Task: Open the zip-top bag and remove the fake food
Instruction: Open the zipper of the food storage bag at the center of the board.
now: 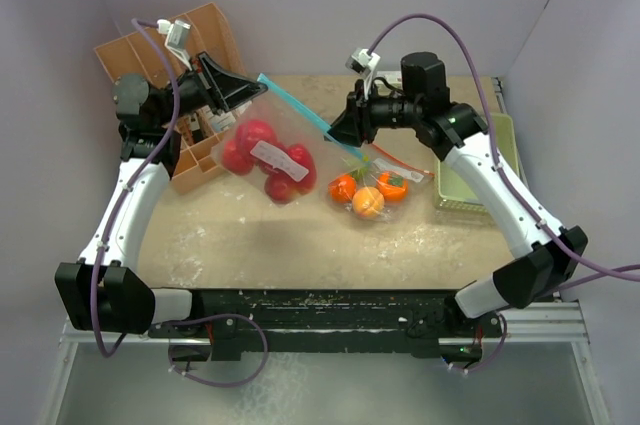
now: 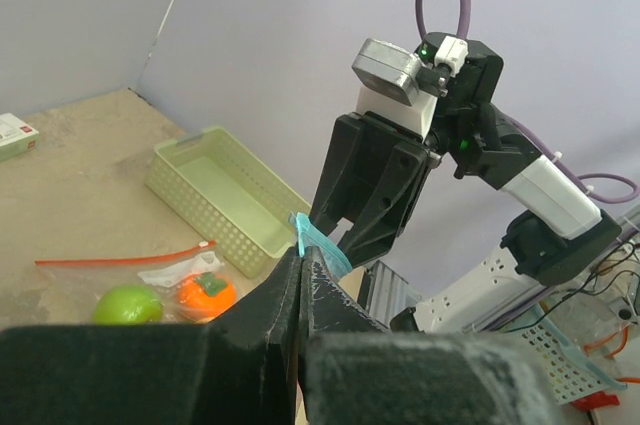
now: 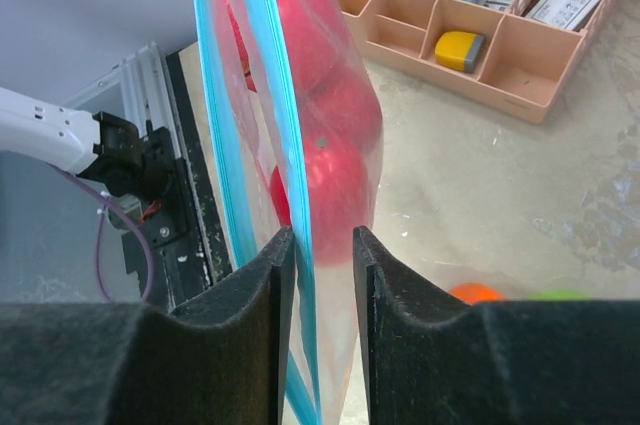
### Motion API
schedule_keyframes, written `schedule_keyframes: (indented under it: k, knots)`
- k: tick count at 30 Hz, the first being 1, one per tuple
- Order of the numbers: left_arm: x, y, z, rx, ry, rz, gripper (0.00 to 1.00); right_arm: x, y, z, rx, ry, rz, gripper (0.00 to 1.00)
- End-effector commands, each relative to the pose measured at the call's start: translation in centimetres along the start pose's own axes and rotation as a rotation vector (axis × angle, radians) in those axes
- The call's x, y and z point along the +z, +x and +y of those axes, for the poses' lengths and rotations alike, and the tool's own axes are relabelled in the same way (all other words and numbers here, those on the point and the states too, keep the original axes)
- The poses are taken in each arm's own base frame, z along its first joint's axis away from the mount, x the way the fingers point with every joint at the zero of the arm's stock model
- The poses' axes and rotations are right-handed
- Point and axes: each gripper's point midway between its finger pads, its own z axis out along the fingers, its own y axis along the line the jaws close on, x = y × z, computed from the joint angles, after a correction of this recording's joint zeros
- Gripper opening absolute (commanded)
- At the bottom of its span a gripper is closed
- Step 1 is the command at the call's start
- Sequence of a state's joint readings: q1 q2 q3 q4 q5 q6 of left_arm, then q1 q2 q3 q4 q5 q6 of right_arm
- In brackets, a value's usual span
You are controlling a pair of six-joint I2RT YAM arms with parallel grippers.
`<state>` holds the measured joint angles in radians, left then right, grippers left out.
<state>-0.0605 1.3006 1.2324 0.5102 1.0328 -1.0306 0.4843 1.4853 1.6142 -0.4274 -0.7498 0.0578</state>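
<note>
A clear zip-top bag (image 1: 268,157) with a blue zip strip (image 1: 300,110) hangs above the table, holding red fake food (image 1: 255,140). My left gripper (image 1: 240,95) is shut on the strip's left end, where blue plastic (image 2: 300,235) sticks out between its closed fingers. At the strip's right end is my right gripper (image 1: 343,133), also seen in the left wrist view (image 2: 345,235). In its own view the right gripper (image 3: 323,237) stands open. One blue lip (image 3: 285,105) runs between its fingers, and the other lip (image 3: 215,95) passes left of them. Red fruit (image 3: 335,115) shows behind.
A second clear bag (image 1: 372,185) with a red zip lies on the table, holding orange fruit (image 1: 368,202) and a green one (image 2: 127,304). A pale green tray (image 1: 478,160) sits at the right. An orange compartment organizer (image 1: 190,65) stands at the back left.
</note>
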Motion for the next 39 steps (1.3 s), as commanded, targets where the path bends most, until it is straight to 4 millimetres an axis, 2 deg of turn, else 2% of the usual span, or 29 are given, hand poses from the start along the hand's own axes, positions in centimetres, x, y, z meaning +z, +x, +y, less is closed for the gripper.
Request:
schedule_keyframes:
  k: [1,3,7,11,15,19,22,23,24,28,33,36,39]
  knots:
    - [0.3,-2.3,-2.9,0.109,0.07,-0.043,0.0,0.2,-0.8,0.2,-0.034,-0.013,-0.029,0.29]
    - [0.3,-2.2,-3.4,0.112,0.094,-0.031,0.0,0.7,-1.1,0.0,-0.031,-0.023,-0.038,0.25]
    - [0.2,-1.8,-4.1,0.105,0.129,0.006,0.0,1.4,-2.3,-0.3,-0.039,-0.041,-0.047,0.01]
    - [0.1,-1.2,-3.4,0.088,0.091,0.022,0.0,1.6,-3.6,0.0,-0.047,-0.067,-0.07,0.0]
    - [0.0,-1.0,-0.7,0.036,-0.055,-0.007,0.0,1.6,-3.8,0.8,-0.014,-0.105,-0.1,0.0]
    - [-0.5,-0.2,3.0,-0.063,-0.223,-0.024,0.36,1.4,-3.6,1.0,0.017,-0.101,-0.115,0.0]
    - [-0.8,0.7,5.2,-0.133,-0.307,-0.022,0.69,1.6,-3.2,0.6,0.045,-0.082,-0.11,0.0]
    - [-0.9,1.0,5.8,-0.152,-0.332,-0.024,0.84,1.7,-3.1,0.4,0.059,-0.073,-0.108,0.0]
    - [-1.0,1.0,6.2,-0.163,-0.354,-0.03,0.91,1.8,-2.9,0.1,0.072,-0.06,-0.106,0.0]
    - [-1.9,1.5,7.7,-0.194,-0.463,-0.05,0.92,2.5,-2.8,-2.4,0.161,0.064,-0.123,0.0]
    - [-3.9,2.6,9.3,-0.248,-0.665,-0.097,0.83,3.6,-2.7,-5.2,0.329,0.181,-0.144,0.0]
    - [-4.7,4.2,9.5,-0.297,-0.738,-0.111,0.81,3.9,-2.5,-6.7,0.368,0.25,-0.156,0.0]
    - [-4.5,6.4,9.7,-0.33,-0.766,-0.096,0.79,4.3,-3.0,-7.1,0.374,0.251,-0.183,0.0]
